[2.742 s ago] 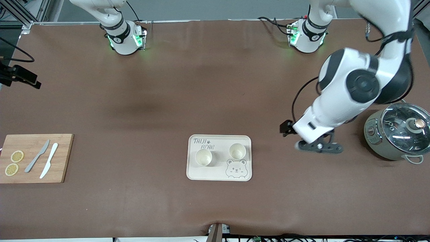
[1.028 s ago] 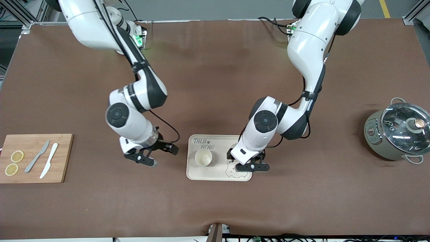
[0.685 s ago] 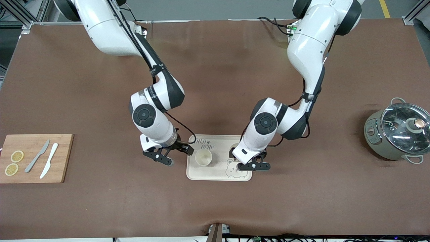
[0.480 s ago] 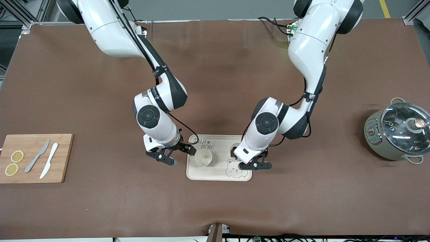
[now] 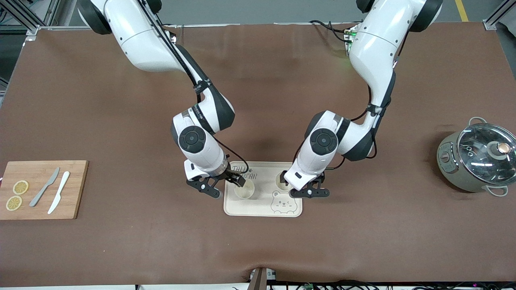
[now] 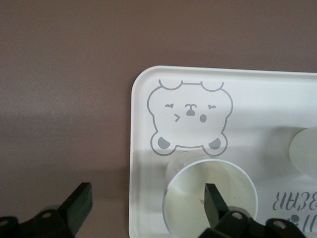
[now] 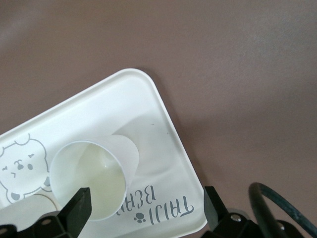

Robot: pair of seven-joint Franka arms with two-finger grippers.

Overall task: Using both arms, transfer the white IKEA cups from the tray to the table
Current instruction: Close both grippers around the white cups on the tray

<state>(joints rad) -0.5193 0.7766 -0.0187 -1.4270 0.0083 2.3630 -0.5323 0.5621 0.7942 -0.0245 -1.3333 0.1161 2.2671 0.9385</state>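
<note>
We see two cups upright on the tray [image 5: 262, 209]. Our left gripper [image 5: 300, 188], fingers spread, hangs over the tray's edge, one finger [image 6: 214, 202] above one cup [image 6: 210, 201]. Our right gripper [image 5: 225, 186], also spread, straddles the tray's other edge, one finger [image 7: 77, 208] over the other cup [image 7: 91, 178].

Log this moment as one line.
left claw: open, over cup | right claw: open, over second cup | both cups upright on bear tray
</note>
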